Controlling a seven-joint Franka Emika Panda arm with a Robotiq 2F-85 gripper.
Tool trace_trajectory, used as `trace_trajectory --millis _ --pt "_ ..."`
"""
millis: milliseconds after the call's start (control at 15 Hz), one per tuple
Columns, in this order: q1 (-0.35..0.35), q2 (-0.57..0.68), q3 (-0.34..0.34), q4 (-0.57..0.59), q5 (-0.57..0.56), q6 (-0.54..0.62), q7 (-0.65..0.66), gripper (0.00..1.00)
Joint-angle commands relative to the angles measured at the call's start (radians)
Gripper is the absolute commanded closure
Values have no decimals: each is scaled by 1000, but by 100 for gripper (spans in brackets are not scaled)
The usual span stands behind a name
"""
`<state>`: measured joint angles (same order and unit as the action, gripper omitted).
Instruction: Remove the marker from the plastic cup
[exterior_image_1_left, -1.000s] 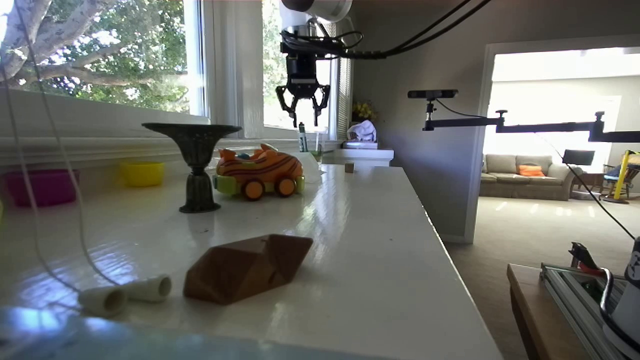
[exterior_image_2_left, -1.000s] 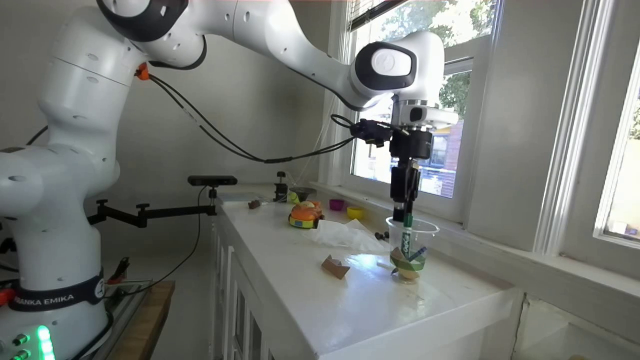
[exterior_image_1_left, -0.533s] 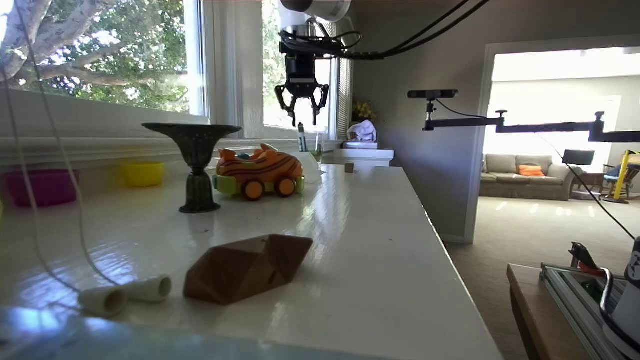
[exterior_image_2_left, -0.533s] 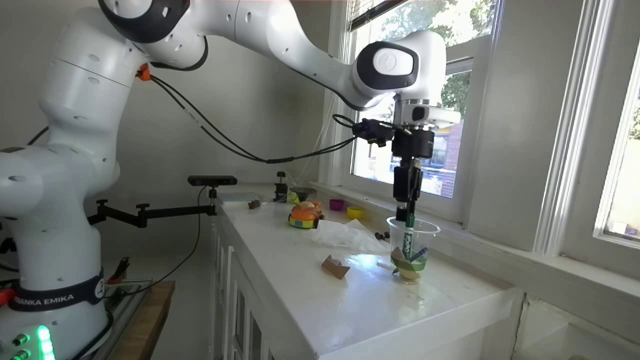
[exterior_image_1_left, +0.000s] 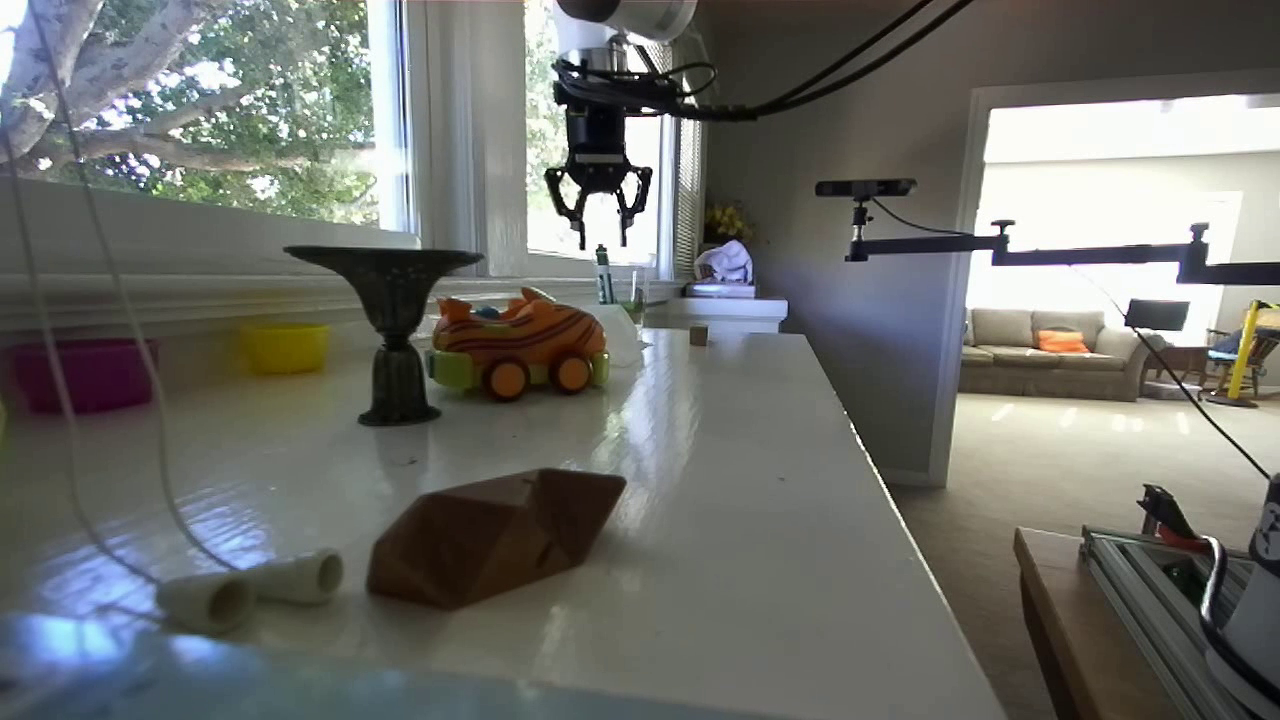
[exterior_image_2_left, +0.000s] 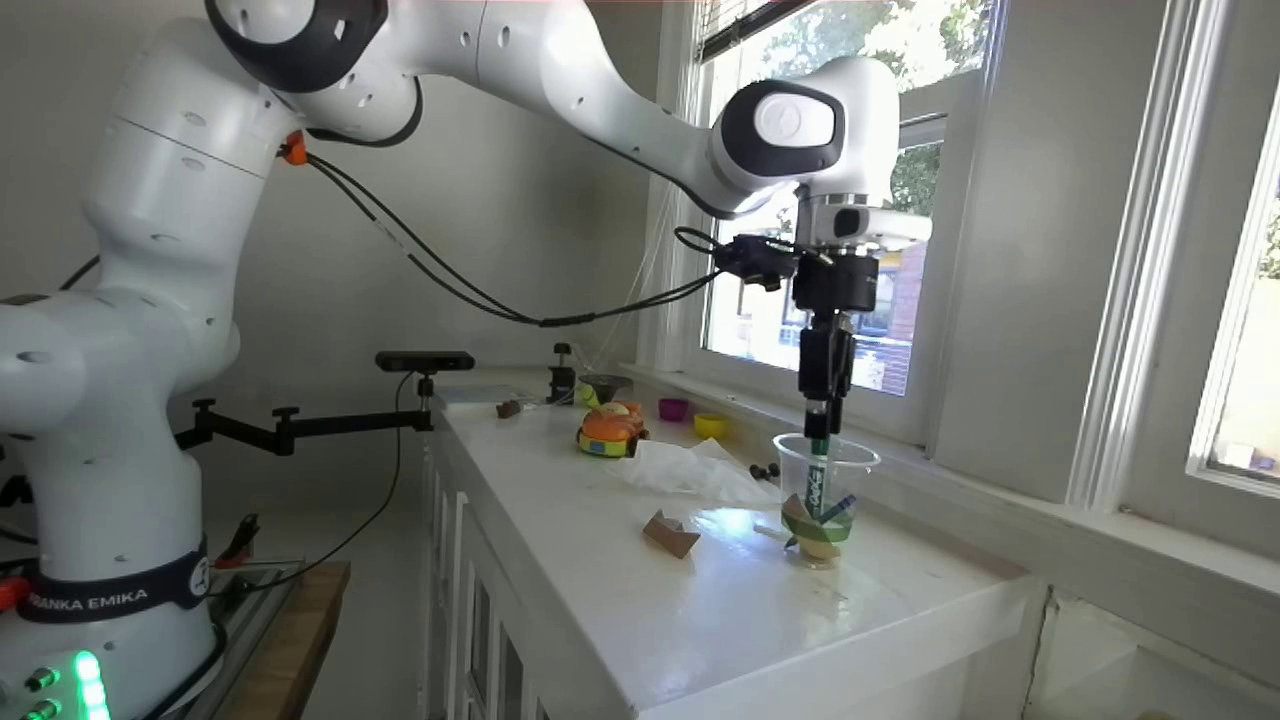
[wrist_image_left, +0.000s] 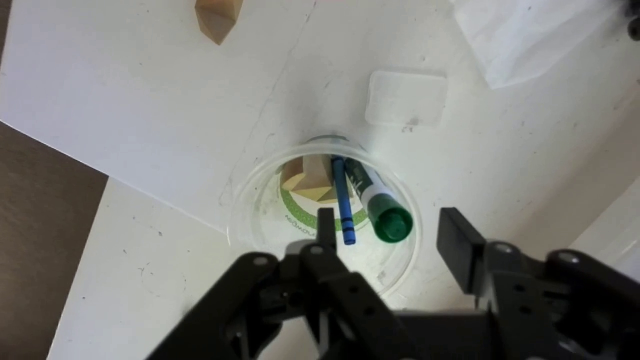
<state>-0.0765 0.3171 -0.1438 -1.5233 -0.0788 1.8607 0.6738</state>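
Countertop (exterior_image_2_left: 720, 600) bears one cup (exterior_image_2_left: 853, 474) holding one marker (wrist_image_left: 376, 197), one crayon (wrist_image_left: 343, 201).

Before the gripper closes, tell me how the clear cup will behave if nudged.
The clear cup looks thin-walled, so probably light and quick to slide. It narrows toward its base, so a high push could tip it. The marker, with room around it, may shift.

Wrist view: close, down into cup (wrist_image_left: 262, 220); both exterior views share counter (exterior_image_2_left: 700, 600), lengthwise from opposite ends.
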Motion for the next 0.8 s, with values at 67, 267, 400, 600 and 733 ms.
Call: trace_trajectory --millis 67,267,400,600,733 --pt "2 37 -8 49 9 -17 11 81" --pt "3 41 -9 57 6 -16 11 96" --pt "4 39 -10 57 5 -15 10 94" --pt "7 36 -10 57 -1 -19 13 94" --pt "10 38 -11 58 -8 -35 13 94"
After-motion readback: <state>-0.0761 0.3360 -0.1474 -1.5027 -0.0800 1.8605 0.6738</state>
